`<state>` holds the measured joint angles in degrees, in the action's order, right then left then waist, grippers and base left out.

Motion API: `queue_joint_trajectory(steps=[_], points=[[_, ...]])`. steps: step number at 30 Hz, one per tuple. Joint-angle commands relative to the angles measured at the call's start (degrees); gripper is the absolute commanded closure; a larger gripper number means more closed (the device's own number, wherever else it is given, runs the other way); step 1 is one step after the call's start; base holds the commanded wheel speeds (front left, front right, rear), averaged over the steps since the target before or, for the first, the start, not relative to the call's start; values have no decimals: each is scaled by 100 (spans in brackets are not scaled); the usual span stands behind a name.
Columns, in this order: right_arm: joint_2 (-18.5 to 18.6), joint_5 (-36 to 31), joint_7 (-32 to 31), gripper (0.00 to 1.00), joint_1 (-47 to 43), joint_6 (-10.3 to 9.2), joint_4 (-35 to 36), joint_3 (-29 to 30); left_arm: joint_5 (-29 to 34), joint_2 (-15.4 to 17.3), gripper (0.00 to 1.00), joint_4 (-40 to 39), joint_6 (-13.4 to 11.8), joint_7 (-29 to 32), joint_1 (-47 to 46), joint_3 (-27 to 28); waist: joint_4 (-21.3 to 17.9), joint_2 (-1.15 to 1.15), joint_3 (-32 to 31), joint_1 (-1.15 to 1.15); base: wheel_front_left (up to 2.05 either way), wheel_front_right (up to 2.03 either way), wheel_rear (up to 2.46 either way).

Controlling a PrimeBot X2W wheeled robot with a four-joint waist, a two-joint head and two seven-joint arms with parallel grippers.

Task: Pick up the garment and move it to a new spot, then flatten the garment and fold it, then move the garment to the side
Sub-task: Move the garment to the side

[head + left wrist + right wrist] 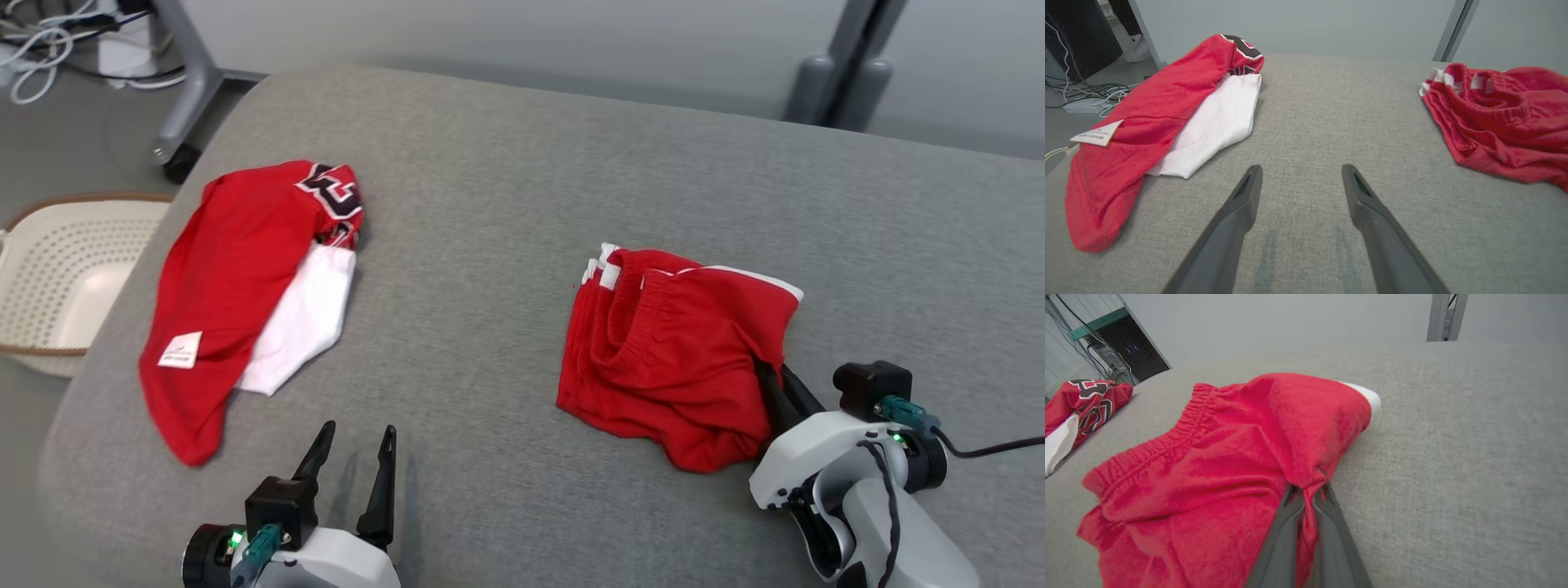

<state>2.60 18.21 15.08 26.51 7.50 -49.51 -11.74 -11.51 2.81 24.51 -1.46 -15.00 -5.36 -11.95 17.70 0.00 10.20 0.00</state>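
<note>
Plainly, the red shorts (669, 359) are the garment in hand. They lie in a crumpled heap on the right half of the grey cloth-covered table (506, 163), waistband bunched toward the left and a white stripe showing at the far edge. The right claw (1308, 488) has its two dark fingers pinched together on a tuck of red cloth at the heap's near right edge, and the wrist view shows fabric gathered into a small knot between the tips. Gripping at an edge rather than the middle makes sense, I judge, since a lift from there lets the rest hang and open out. The heap rests on the table, so the lift has not begun.

The left claw (357, 433) hovers low over bare table near the front edge, fingers spread wide and holding nothing, probably kept free to take a second corner.

Well apart to the left lies a red and white jersey (237, 278), reaching the table's edge. Its far end carries black, white-edged numerals folded over on themselves, perhaps a 3, not readable for certain. A white tag (180, 349) near its hem bears print too fine to read. Beside the table stands a pale perforated basket (49, 269). The shorts show no writing.
</note>
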Motion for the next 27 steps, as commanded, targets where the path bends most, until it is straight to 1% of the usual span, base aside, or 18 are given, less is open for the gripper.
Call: queue_joint_trajectory(steps=[1, 3, 4, 8, 14, 19, 23, 27], points=[[59, 42, 12, 100, -3, -2, 82, 19, 71, 19, 0, -12, 47, -26, -125, -7, -367, 0, -105, 0, 0, 0, 0], [59, 77, 12, 100, -67, -2, 182, -8, 106, 19, 0, -1, 86, -26, -140, -31, -661, 0, -155, 0, 0, 0, 0], [59, 77, 12, 100, -67, -2, 182, -8, 106, 19, 0, -1, 86, -26, -140, -31, -661, 0, -155, 0, 0, 0, 0], [56, 139, 10, 100, -177, -2, 314, -40, 149, 19, 0, 23, 146, -26, -215, -143, -1320, 0, -222, 0, 0, 0, 0], [52, 146, 10, 100, -307, -2, 486, -129, 185, 19, 0, -6, 168, -26, -352, -290, -2413, 0, -243, 0, 0, 0, 0], [50, 164, 10, 100, -450, -2, 596, -121, 202, 21, 0, -21, 176, -26, -441, -344, -3174, 0, -202, 0, 0, 0, 0], [46, 187, 9, 100, -526, -2, 673, -176, 242, 22, 0, -43, 190, -26, -496, -348, -3618, 0, -122, 0, 0, 0, 0], [40, 155, 7, 100, -583, -2, 738, -315, 293, 26, 0, -81, 227, -26, -558, -349, -3838, 0, -6, 0, 0, 0, 0]])
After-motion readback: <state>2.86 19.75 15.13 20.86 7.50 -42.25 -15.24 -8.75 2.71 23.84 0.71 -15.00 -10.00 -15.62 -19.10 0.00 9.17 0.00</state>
